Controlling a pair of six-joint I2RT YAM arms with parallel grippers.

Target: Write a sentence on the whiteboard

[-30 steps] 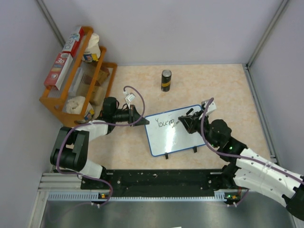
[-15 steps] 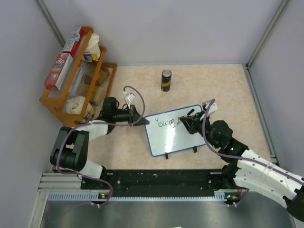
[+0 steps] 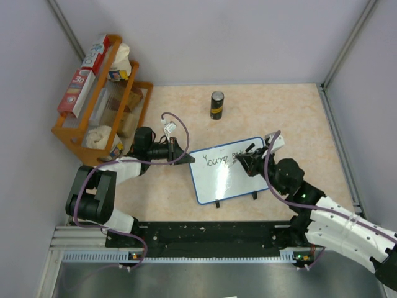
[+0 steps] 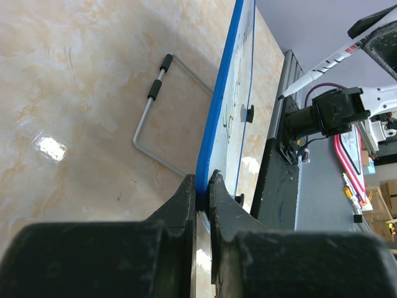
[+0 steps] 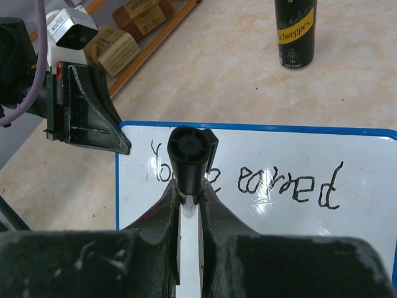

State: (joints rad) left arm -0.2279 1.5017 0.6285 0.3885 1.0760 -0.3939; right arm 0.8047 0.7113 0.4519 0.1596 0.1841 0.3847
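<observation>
The whiteboard (image 3: pixel 231 177), white with a thin blue rim, stands tilted on the table; two black feet stick out at its near edge. The sentence (image 5: pixel 279 183) is one line of dark writing, roughly "You're earned", along the board's far edge. My left gripper (image 3: pixel 184 156) is shut on the board's left rim, seen edge-on in the left wrist view (image 4: pixel 201 185). My right gripper (image 3: pixel 244 161) is shut on a black marker (image 5: pixel 191 155) over the middle of the written line. The marker hides a few letters, and its tip shows in the left wrist view.
A dark drink can (image 3: pixel 216 105) stands on the table beyond the board. A wooden rack (image 3: pixel 99 102) with boxes and bags stands at the far left. A wire stand (image 4: pixel 155 121) lies under the board. A black rail (image 3: pixel 211 236) runs along the near edge.
My right gripper with the marker has drawn slightly back toward the near edge, uncovering more of the writing. The left gripper and the board have not moved.
</observation>
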